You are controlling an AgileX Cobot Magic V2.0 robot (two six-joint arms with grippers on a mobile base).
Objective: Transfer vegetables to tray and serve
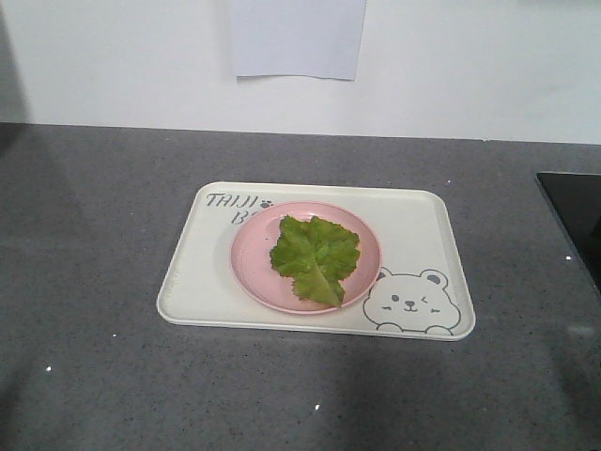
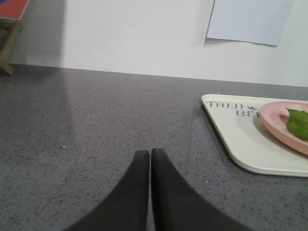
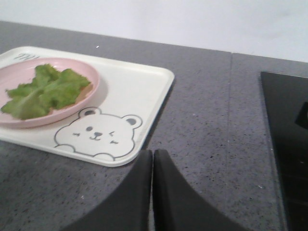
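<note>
A bright green lettuce leaf, the vegetables (image 1: 315, 256), lies on a round pink plate (image 1: 254, 268) that stands in the middle of the cream-white tray (image 1: 202, 282) with a bear drawing. Neither arm shows in the front view. The left gripper (image 2: 150, 153) is shut and empty, low over the grey counter to the left of the tray (image 2: 240, 139); the leaf (image 2: 299, 122) peeks in at the right edge. Shut and empty too, the right gripper (image 3: 152, 154) is held well back from the tray's near right corner (image 3: 139, 96), apart from the leaf (image 3: 43, 91) and plate (image 3: 89, 82).
The tray rests on a speckled grey counter (image 1: 94, 235) against a white wall. A black panel (image 1: 575, 211) is set in the counter at the right. A paper sheet (image 1: 296, 38) hangs on the wall behind. A wooden-legged object (image 2: 9, 29) shows at far left.
</note>
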